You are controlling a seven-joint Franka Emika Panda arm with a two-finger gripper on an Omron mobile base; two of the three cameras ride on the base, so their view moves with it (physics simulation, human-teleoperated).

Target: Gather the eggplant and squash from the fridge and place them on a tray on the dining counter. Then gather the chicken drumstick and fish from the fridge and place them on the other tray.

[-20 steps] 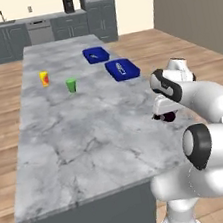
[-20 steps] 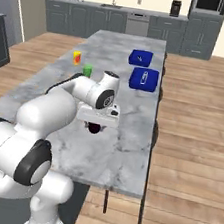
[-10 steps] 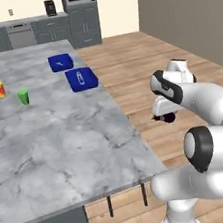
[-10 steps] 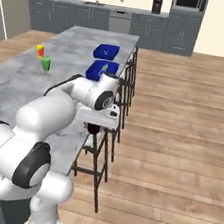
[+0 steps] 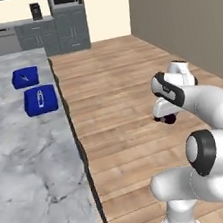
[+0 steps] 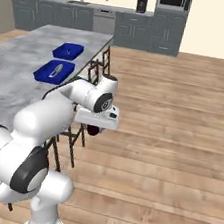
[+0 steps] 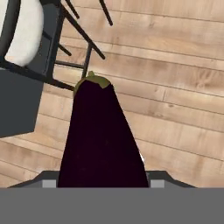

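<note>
While clamped in tool (image 7: 103,183): eggplant (image 7: 100,135).

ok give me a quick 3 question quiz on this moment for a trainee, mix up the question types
1. True or false: the claw is holding the eggplant.
2. Multiple choice: what lies under the claw in the hand view? A) grey marble counter B) wooden floor C) a blue tray
3. Fill in: the number of blue trays on the dining counter is ____.

Key: 1 true; 2 B, the wooden floor, with a stool off to one side; 3 two, the second tray sits just beyond the first.
</note>
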